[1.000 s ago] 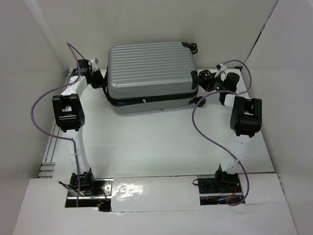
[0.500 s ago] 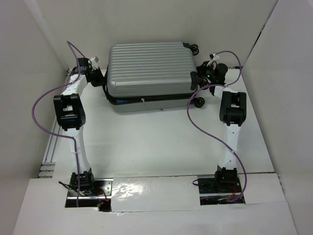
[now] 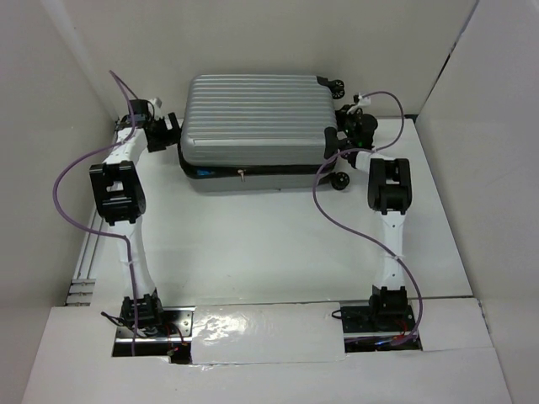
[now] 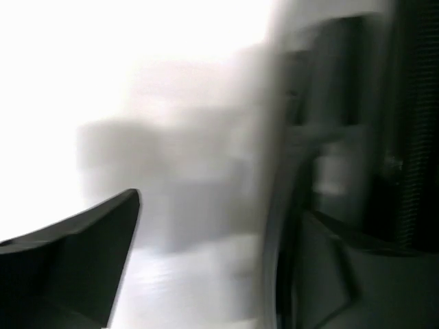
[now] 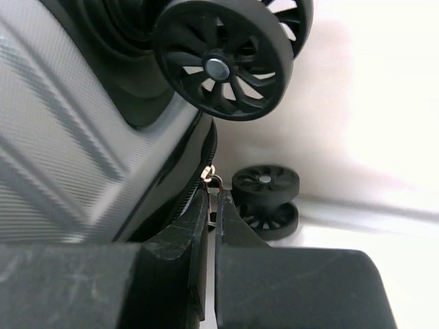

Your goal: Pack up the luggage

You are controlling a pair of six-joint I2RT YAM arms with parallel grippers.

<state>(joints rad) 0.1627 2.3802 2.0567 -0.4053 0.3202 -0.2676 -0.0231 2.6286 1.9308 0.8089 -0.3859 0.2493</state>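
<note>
At the back of the surface (image 3: pixel 269 244) the luggage (image 3: pixel 253 114) lies flat and closed, w/ a gripper at each end. The right gripper (image 5: pixel 213 203) is at the wheel end, jaws pressed together on the zip pull (image 5: pixel 213 186), just below a wheel (image 5: pixel 221 60). The left gripper (image 3: pixel 171 135) sits beside the opposite end, jaws spread w/ nothing seen between them; its wrist view is too blurred to say whether it touches the case. Main risk, prob.: the pull is thin and held only at the jaw tips, so a tug off the line of the zip could slip it out, or jam it where the zip bends round the corner. W/ the left jaws holding nothing, the case isn't braced, so a hard pull may drag or swivel the whole thing on the smooth surface instead of running the zip. The right gripper is also close under the wheel and could snag there. Room: tight at both ends, w/ the left wall (image 3: pixel 59 101) near one gripper and the right wall (image 3: pixel 488 109) near the other; little gap to the back wall (image 3: pixel 269 34); plenty of bare surface in front, so that's the way to back off.
</note>
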